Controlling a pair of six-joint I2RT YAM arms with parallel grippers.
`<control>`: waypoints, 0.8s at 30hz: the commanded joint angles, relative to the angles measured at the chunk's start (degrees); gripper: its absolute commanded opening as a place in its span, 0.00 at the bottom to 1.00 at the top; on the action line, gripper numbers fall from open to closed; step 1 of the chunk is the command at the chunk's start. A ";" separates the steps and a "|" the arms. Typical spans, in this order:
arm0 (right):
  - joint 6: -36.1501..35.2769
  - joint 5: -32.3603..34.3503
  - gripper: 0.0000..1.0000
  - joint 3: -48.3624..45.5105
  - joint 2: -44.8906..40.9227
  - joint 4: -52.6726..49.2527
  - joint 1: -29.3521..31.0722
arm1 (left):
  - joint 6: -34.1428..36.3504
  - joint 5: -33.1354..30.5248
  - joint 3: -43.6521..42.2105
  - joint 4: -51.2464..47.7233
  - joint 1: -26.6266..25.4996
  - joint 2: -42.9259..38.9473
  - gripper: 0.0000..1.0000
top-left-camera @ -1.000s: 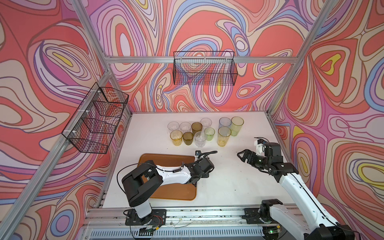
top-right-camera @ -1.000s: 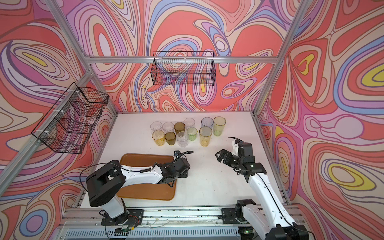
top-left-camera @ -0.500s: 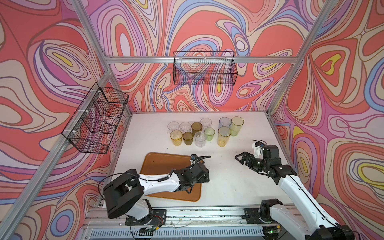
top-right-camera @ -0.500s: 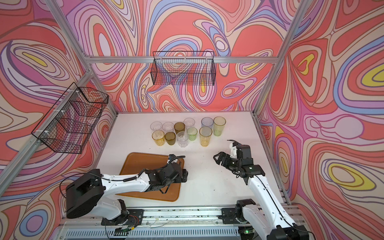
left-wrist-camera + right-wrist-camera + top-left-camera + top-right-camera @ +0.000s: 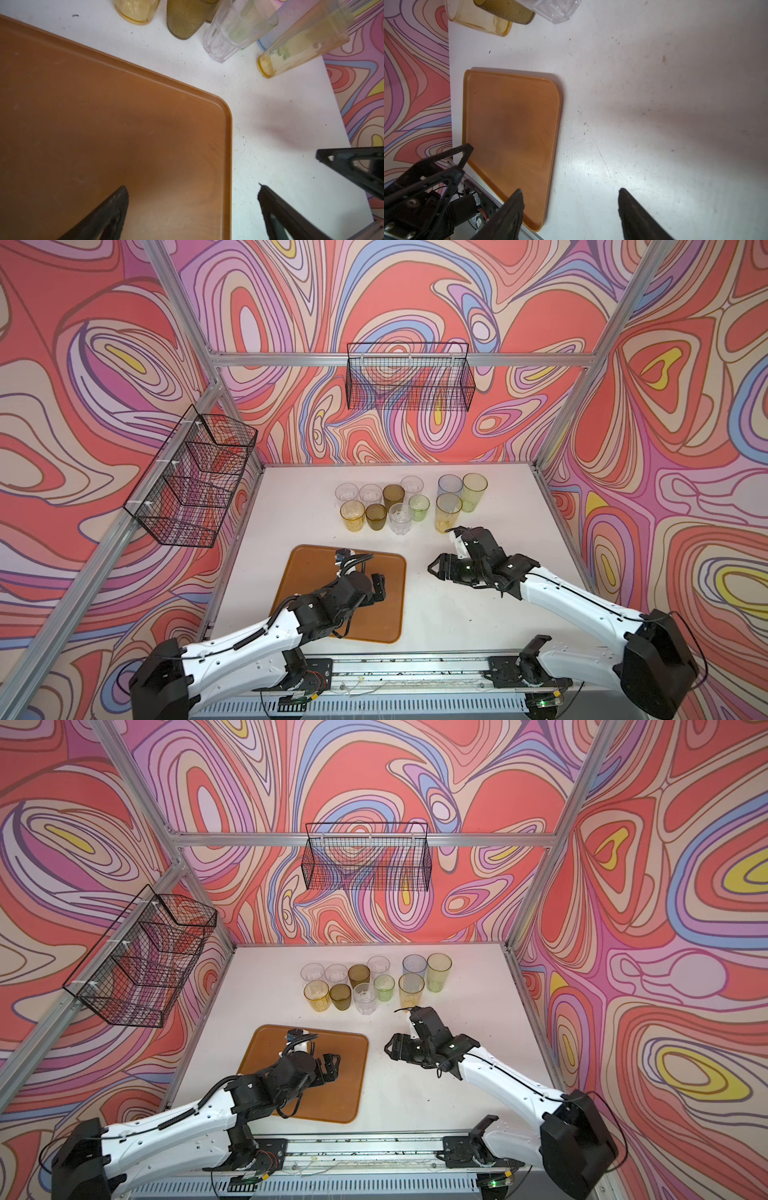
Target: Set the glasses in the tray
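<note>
The glasses stand in a tight group at the back of the white table, among them an amber one [image 5: 352, 516], an olive one [image 5: 376, 517], a clear faceted one [image 5: 401, 519] and a tall yellow one [image 5: 448, 512]. The orange-brown tray [image 5: 390, 614] [image 5: 349, 1094] lies near the front with no glass in it. My left gripper [image 5: 376, 587] [image 5: 192, 188] hovers open over the tray's right part, holding nothing. My right gripper [image 5: 442, 551] [image 5: 570, 190] is open and empty over bare table, between the tray and the tall yellow glass.
Two black wire baskets hang on the walls, one at the back [image 5: 409, 377] and one on the left [image 5: 191, 477]. Aluminium frame posts stand at the table's corners. Bare white table [image 5: 457, 614] lies right of the tray.
My left gripper opened wide and drew back from the tray's right edge to over the tray. My right gripper moved left toward the tray, its jaws narrowing somewhat.
</note>
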 commanded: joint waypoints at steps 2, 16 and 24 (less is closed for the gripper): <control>3.68 2.70 0.62 3.61 6.24 6.00 4.12 | -1.99 -2.15 -2.25 -8.52 0.42 -6.47 1.00; 6.96 6.27 0.48 8.20 19.68 8.85 12.65 | -2.45 -1.88 -2.62 -11.75 0.39 -9.69 1.00; 7.36 9.94 0.39 10.21 24.16 7.11 15.67 | -3.17 -1.87 -3.45 -12.29 0.42 -10.76 1.00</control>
